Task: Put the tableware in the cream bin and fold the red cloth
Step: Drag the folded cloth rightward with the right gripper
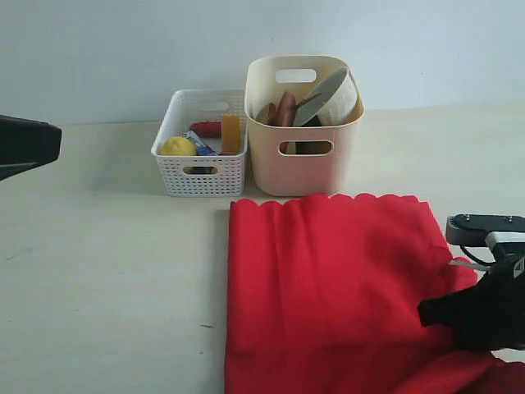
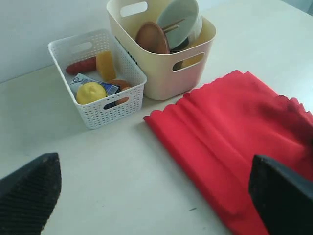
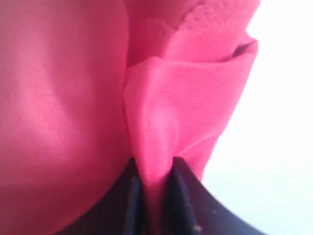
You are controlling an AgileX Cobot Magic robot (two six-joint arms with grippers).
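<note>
The red cloth point(image 1: 328, 287) lies spread on the table in front of the cream bin point(image 1: 303, 160). My right gripper point(image 3: 152, 169) is shut on a bunched fold of the red cloth point(image 3: 186, 98) at its right edge, where the arm point(image 1: 472, 316) sits low. In the cream bin point(image 2: 161, 73) stand the pale bowl point(image 2: 178, 19), the brown plate point(image 2: 152, 38) and chopsticks point(image 2: 171, 27); other tableware is hidden. My left gripper point(image 2: 156, 196) hangs open above the bare table by the cloth's left edge, at the far left point(image 1: 29, 144).
A low white perforated basket point(image 1: 199, 174) stands left of the cream bin, touching it or nearly so, holding a lemon point(image 1: 177, 147), a sausage and other food. A pale wall rises behind the bins.
</note>
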